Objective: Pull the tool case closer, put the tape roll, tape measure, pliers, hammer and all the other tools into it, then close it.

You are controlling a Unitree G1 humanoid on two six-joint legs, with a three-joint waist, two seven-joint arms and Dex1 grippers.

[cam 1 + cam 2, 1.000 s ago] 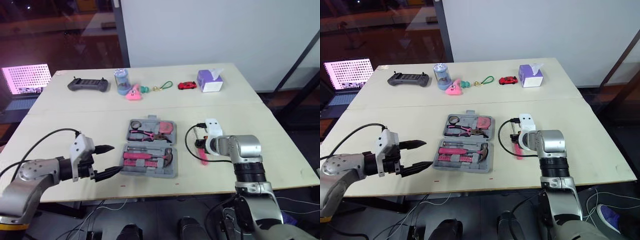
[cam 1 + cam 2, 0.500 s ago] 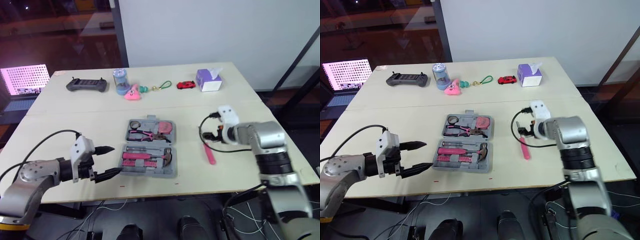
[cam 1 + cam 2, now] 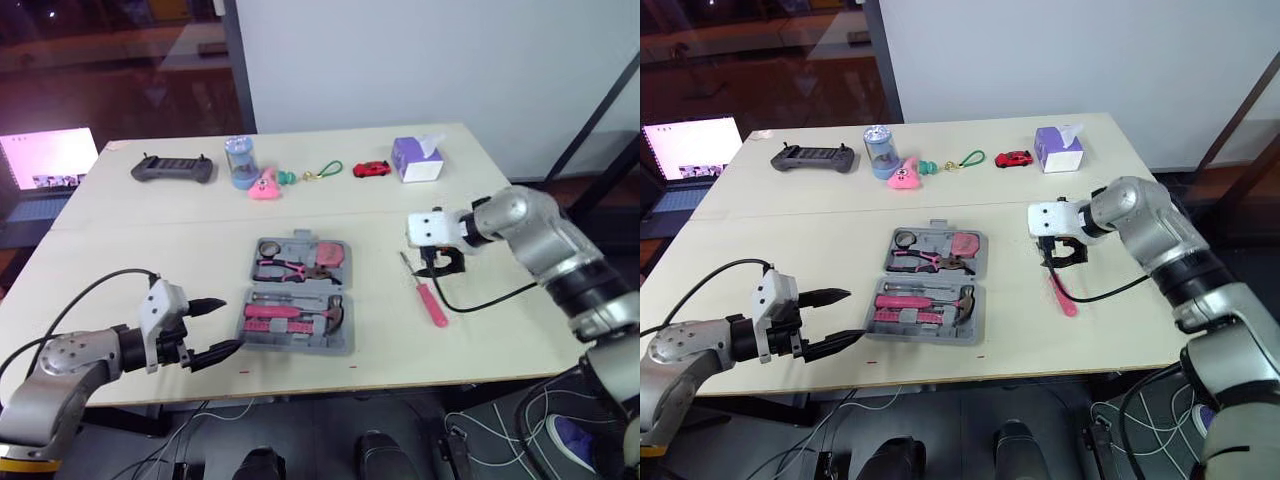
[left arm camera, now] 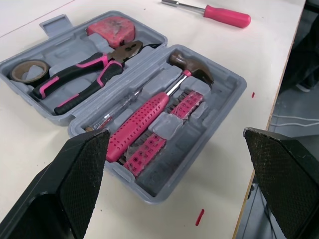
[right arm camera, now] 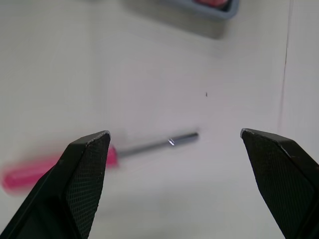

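Pale desk (image 3: 150, 250), bearing all items.
Grey tool case (image 3: 296, 345): lid open, at desk centre near the front edge.
Left hand (image 3: 230, 322): fingers spread wide, empty, just left of the case.
Right hand (image 3: 438, 264): fingers spread wide, empty, over the screwdriver.
Hammer (image 4: 164, 97), pliers (image 4: 82, 79), tape measure (image 4: 112, 25), tape roll (image 4: 22, 69): seated in the case.
Pink screwdriver (image 3: 432, 300): on the desk, right of the case.
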